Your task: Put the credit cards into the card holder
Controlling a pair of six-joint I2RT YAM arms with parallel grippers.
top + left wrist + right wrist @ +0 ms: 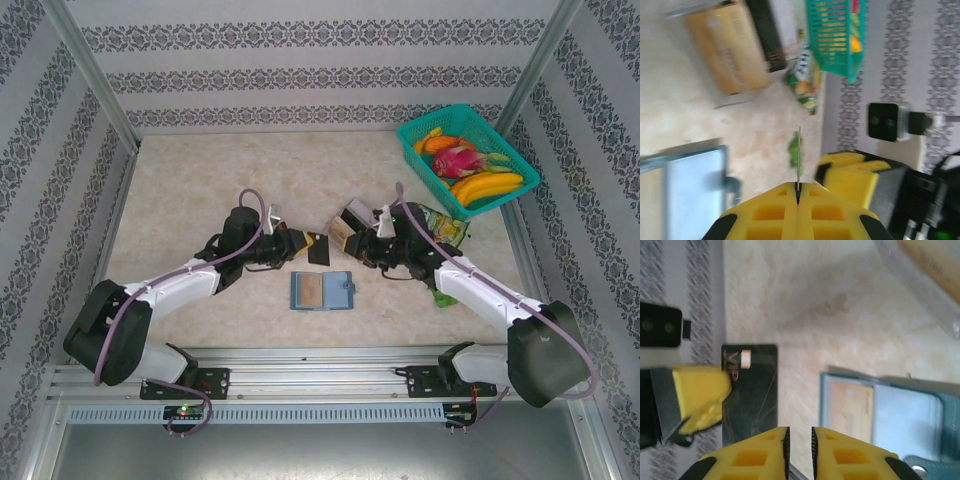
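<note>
My left gripper [303,243] pinches the black card [319,250], which sticks straight out toward my right gripper [798,447], whose jaws stand slightly parted.

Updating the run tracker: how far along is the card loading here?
Done: one tan card sits in a pocket of the open card holder. In hand: the left fingers are shut on the black VIP card. The right fingers stand slightly apart, holding nothing. Left: slot the black card, then the second tan card lying in the clear tray. I can't make out any further cards.
</note>
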